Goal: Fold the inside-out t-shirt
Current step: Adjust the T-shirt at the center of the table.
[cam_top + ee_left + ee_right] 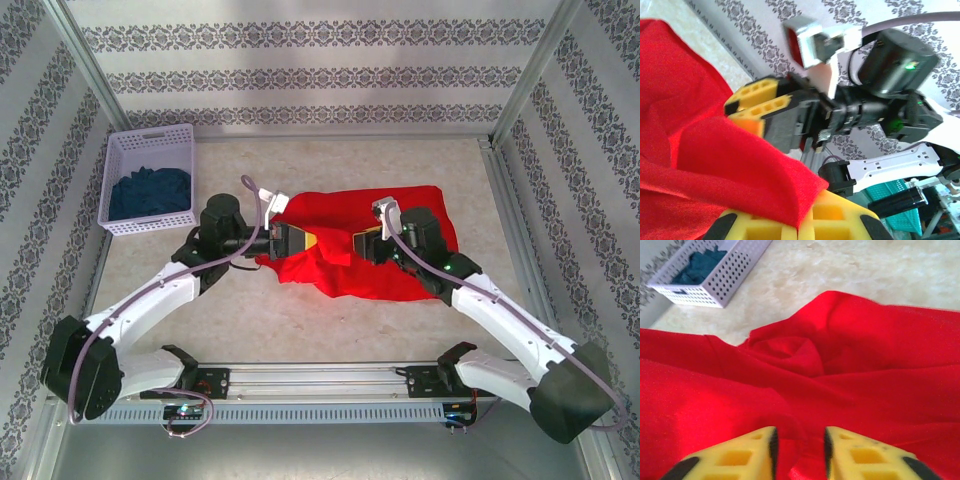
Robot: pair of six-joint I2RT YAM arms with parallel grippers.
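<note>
The bright red inside-out t-shirt (400,215) lies crumpled across the middle of the table. My two grippers face each other well above its left half. The left gripper (300,240) is shut on a fold of the t-shirt (700,165); in the left wrist view its yellow fingers (801,220) pinch the cloth edge tight. The right gripper (358,245) is partly open, and in the right wrist view its fingers (800,445) stand apart with a ridge of the red t-shirt (865,355) between them. The right gripper's yellow fingers (740,109) sit just short of the raised fold.
A white perforated basket (150,180) with dark blue cloth (150,192) stands at the back left, seen also as the basket (710,275) in the right wrist view. Bare pale tabletop (330,320) lies between the shirt and the arm bases.
</note>
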